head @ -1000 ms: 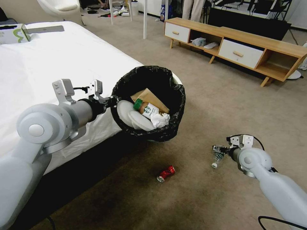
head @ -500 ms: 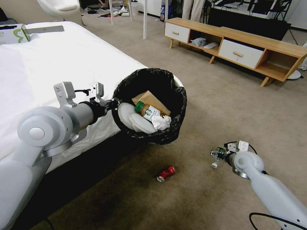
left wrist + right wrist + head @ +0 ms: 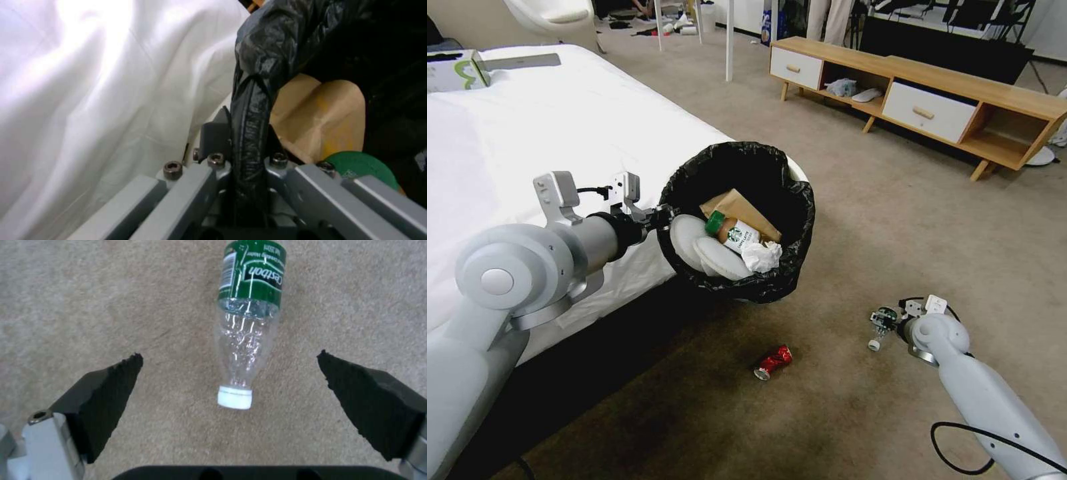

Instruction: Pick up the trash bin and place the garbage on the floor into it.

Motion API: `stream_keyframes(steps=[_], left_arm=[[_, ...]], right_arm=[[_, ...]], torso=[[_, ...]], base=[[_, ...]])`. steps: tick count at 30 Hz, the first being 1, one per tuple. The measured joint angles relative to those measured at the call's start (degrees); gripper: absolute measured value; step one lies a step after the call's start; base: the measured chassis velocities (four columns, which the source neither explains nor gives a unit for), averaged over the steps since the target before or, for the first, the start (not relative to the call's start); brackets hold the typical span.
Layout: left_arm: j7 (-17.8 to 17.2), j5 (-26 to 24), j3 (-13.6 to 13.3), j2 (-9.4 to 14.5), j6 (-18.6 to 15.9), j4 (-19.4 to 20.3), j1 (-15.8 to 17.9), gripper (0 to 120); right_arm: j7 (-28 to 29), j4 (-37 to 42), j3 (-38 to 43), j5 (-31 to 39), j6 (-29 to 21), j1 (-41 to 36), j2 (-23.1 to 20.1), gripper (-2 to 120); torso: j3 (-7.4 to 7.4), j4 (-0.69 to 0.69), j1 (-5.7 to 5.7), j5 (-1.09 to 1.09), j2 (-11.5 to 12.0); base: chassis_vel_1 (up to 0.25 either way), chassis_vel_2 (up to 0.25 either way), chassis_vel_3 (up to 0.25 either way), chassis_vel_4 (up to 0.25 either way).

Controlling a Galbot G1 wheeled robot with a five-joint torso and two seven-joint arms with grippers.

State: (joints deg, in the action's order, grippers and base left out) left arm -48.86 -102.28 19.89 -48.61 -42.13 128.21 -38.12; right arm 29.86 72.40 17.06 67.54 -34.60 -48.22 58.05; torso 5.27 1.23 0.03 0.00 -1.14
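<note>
Floor (image 3: 894,220): beige carpet across the right and lower frame of the head view; the white bed (image 3: 527,133) fills the upper left.

Trash bin (image 3: 737,220): centre frame, held clear of the carpet and tilted toward me. My left gripper (image 3: 657,217) is clamped on its bag-covered rim at the bin's left edge; the left wrist view shows the black liner (image 3: 249,116) pinched between my two closed fingers. Inside lie a brown paper bag (image 3: 740,203), a green-capped drink bottle (image 3: 732,230) and a white tissue (image 3: 762,255).

My right gripper (image 3: 886,320): lower right, now lower and nearer the carpet than a second ago. Its fingers (image 3: 106,386) are spread wide, one on each side of the clear bottle (image 3: 247,336), touching nothing.

Clear bottle: flat on the carpet, white cap pointing toward my palm. The descent suggests the grasp is next.

Crushed red can (image 3: 774,362): lower centre, uncollected.
</note>
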Motion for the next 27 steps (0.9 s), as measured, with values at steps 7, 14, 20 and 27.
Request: stream_keyframes(steps=[7,14,20,27], left_arm=[[0.6,0.1,0.6,0.1,0.0,0.2,-0.5,2],[0.8,0.2,0.9,0.3,0.0,0.2,-0.7,2],[1.0,0.4,1.0,0.1,0.0,0.2,-0.9,2],[1.4,0.6,1.1,0.1,0.0,0.2,-1.0,2]], right_arm=[[-1.9,-5.6,0.6,-2.8,1.4,1.6,2.8,100],[-3.4,-10.5,1.0,-5.5,2.6,3.1,5.4,100],[-4.5,-12.7,1.6,-6.9,3.2,3.3,6.4,100],[-5.6,-14.5,2.1,-8.2,3.9,3.8,7.3,100]], torso=[[0.00,0.01,0.00,-0.01,0.0],[0.00,0.00,0.00,0.00,0.0],[0.00,0.00,0.00,0.00,0.0],[0.00,0.01,0.00,0.00,0.0]], base=[[0.000,0.000,0.000,0.000],[0.000,0.000,0.000,0.000],[0.000,0.000,0.000,0.000],[0.000,0.000,0.000,0.000]])
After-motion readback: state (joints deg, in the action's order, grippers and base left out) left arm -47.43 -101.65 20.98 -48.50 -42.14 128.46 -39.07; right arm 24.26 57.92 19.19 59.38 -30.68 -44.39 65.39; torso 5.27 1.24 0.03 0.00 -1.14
